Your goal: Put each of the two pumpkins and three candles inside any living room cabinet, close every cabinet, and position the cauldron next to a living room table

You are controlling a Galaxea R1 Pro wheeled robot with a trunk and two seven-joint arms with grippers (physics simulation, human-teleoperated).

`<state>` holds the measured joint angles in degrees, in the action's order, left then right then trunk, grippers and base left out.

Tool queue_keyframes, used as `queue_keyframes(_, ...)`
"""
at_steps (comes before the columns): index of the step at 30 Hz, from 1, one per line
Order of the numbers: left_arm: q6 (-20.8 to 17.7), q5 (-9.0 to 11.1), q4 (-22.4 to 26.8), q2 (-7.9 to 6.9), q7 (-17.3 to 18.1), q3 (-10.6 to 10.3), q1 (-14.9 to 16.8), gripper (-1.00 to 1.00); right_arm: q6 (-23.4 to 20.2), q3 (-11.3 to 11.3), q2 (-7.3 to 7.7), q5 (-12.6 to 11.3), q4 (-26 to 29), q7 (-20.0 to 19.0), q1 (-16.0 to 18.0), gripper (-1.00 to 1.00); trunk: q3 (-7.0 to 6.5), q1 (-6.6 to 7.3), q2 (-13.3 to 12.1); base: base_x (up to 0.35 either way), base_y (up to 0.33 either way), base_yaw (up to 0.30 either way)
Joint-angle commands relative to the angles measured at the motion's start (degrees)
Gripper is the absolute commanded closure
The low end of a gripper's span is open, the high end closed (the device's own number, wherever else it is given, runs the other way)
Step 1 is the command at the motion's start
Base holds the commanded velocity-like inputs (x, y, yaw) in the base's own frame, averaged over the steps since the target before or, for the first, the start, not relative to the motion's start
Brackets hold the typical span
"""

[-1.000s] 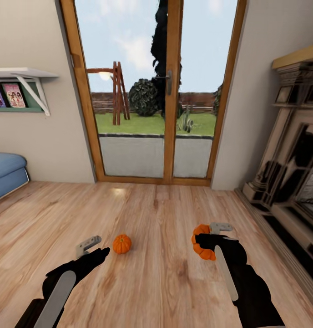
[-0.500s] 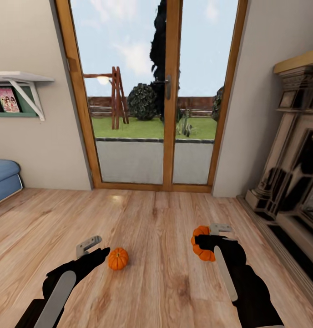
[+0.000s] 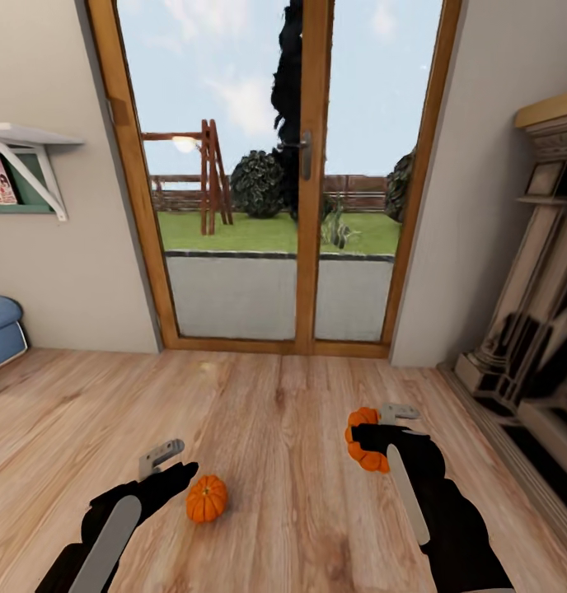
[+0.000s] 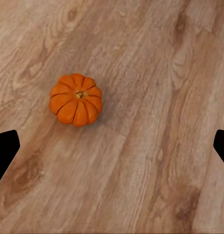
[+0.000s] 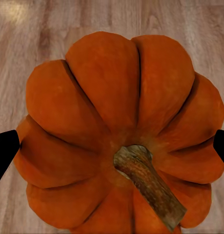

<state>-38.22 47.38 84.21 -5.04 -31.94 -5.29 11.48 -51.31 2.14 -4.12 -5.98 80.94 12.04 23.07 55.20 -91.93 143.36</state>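
Pumpkins come first: one small round orange ribbed pumpkin [image 3: 367, 440] sits clamped in the right claw [image 3: 371, 438], held up above the light wooden plank floor [image 3: 283, 461] at the right of the head view, and the right wrist view shows its brown stem [image 5: 147, 184] close up, with a dark fingertip [image 5: 4, 152] pressed against each flank. A second small orange ribbed pumpkin [image 3: 206, 498] rests upright on the floor, just beside the tip of the left claw [image 3: 181, 476] as the head view shows it. In the left wrist view this floor pumpkin [image 4: 76, 99] lies on bare planks with its stem up, and the claw's two dark fingertips [image 4: 4, 152] stand wide apart at the frame's edges, spread open with nothing between them and not touching the pumpkin. Ahead stands a tall glazed double door in an orange-brown wooden frame [image 3: 312, 181], looking out on grass and a wooden swing frame. A white bracketed wall shelf [image 3: 26, 148] hangs on the left wall, the corner of a blue sofa [image 3: 2, 329] sits below it, and an ornate stone fireplace [image 3: 535, 313] runs along the right wall.
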Motion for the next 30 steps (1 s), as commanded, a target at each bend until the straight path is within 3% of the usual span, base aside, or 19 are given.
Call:
queue_keyframes(1, 0.0, 0.58, -0.3, -0.06, -0.62, -0.13, 0.04, -1.0, -0.19, 0.09, -0.03, -0.43, 0.1, 0.62, 0.04, 1.0, 0.06, -0.02, 0.03, 0.327, 0.0, 0.0)
queue_keyframes(4, -0.01, 0.6, -0.81, -0.06, -0.65, -0.15, 0.04, -1.0, -0.19, 0.07, -0.02, -0.54, 0.13, 0.62, 0.04, 1.0, 0.06, -0.02, 0.03, 0.327, 0.0, 0.0)
queue_keyframes(5, 0.47, -2.54, -4.32, -0.05, -0.94, -0.15, 0.04, -1.0, -0.19, 0.14, -0.01, -0.61, 0.05, 0.53, 0.04, 1.0, 0.06, -0.02, 0.03, 0.327, 0.0, 0.0)
queue_keyframes(6, 0.51, -3.45, -4.63, -0.04, -0.94, -0.15, 0.04, -1.0, -0.19, 0.12, -0.01, -0.61, 0.07, 0.53, 0.04, 1.0, 0.06, -0.02, 0.03, 0.327, 0.0, 0.0)
queue_keyframes(7, 0.67, -7.38, -6.6, 0.1, -0.71, -0.15, -0.01, -1.0, -0.19, 0.08, -0.01, -0.58, 0.17, 0.53, 0.04, 1.0, 0.06, -0.02, 0.03, 0.327, 0.0, 0.0)
queue_keyframes(9, 0.87, -10.33, -9.98, 0.21, -0.58, -0.15, 0.0, -1.0, -0.19, 0.07, -0.01, -0.55, 0.29, 0.58, 0.04, 1.0, 0.06, -0.02, 0.03, 0.327, 0.0, 0.0)
queue_keyframes(11, 1.55, -11.65, -12.43, 0.24, -0.53, -0.15, 0.06, -1.0, -0.19, 0.05, -0.01, -0.53, 0.76, 0.6, 0.04, 1.0, 0.06, -0.02, 0.03, 0.327, 0.0, 0.0)
queue_keyframes(15, 1.71, -12.3, -13.83, 0.26, -0.47, -0.15, 0.53, -1.0, -0.2, 0.05, 0.05, -0.57, 1.87, 0.58, -0.1, 1.0, 0.06, -0.02, 0.03, 0.327, -0.003, 0.0)
queue_keyframes(19, -0.36, -12.27, -14.51, 0.31, -0.42, -0.15, 3.39, -1.0, 0.11, 0.04, 0.08, -0.6, 3.55, 0.35, -0.59, 1.0, 0.06, -0.02, 0.03, 0.327, -0.047, 0.0)
queue_keyframes(20, -5.91, -12.24, -14.6, 0.71, -0.58, -0.21, 4.83, -1.0, 0.74, 0.14, 0.07, -0.66, 4.45, 0.29, -1.1, 1.0, 0.06, -0.02, 0.03, 0.327, -0.069, 0.0)
queue_keyframes(23, -11.95, -12.15, -14.79, 1.45, -0.93, -0.23, 6.67, -1.0, 1.08, 0.19, 0.08, -0.68, 5.82, 0.03, -1.87, 1.0, 0.06, -0.02, 0.03, 0.327, -0.072, 0.0)
queue_keyframes(24, -15.71, -12.1, -15.59, 1.79, -1.04, -0.24, 8.51, -1.0, 1.94, 0.18, 0.08, -0.69, 6.71, -0.65, -2.52, 1.0, 0.06, -0.02, 0.03, 0.327, -0.084, 0.0)
queue_keyframes(29, -18.99, -12.06, -20.33, 2.06, -0.98, -0.24, 13.46, -1.0, 5.17, 0.15, 0.21, -0.66, 7.61, -3.12, -3.69, 1.0, 0.06, -0.02, 0.03, 0.327, -0.093, 0.0)
queue_keyframes(30, -19.47, -12.05, -25.64, 2.11, -1.05, -0.24, 16.67, -1.0, 5.9, 0.15, 0.2, -0.67, 8.29, -4.89, -4.28, 1.0, 0.06, -0.02, 0.03, 0.327, -0.075, 0.0)
